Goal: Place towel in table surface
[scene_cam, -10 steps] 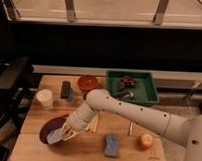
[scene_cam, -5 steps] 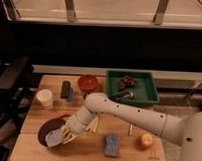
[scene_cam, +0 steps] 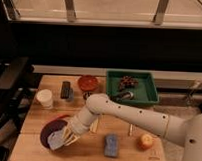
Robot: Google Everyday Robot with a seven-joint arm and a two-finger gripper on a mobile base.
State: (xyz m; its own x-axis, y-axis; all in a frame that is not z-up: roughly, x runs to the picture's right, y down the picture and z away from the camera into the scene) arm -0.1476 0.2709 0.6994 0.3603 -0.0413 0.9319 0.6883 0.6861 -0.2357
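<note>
The towel (scene_cam: 56, 140) is a pale, crumpled cloth lying on a dark maroon plate (scene_cam: 47, 130) at the front left of the wooden table (scene_cam: 87, 154). My gripper (scene_cam: 70, 136) is at the end of the white arm, which reaches in from the right. It is down at the plate's right rim, right against the towel's right edge. The towel hangs slightly over the plate's front edge.
A white cup (scene_cam: 44, 98) and a dark remote-like object (scene_cam: 66, 90) stand at the back left. A red bowl (scene_cam: 88, 83) and a green tray (scene_cam: 144, 98) with items are at the back. A blue sponge (scene_cam: 111, 144) and an orange fruit (scene_cam: 145, 141) lie at the front right.
My arm has shifted slightly left and down toward the plate. The towel has stayed on the plate, almost unmoved.
</note>
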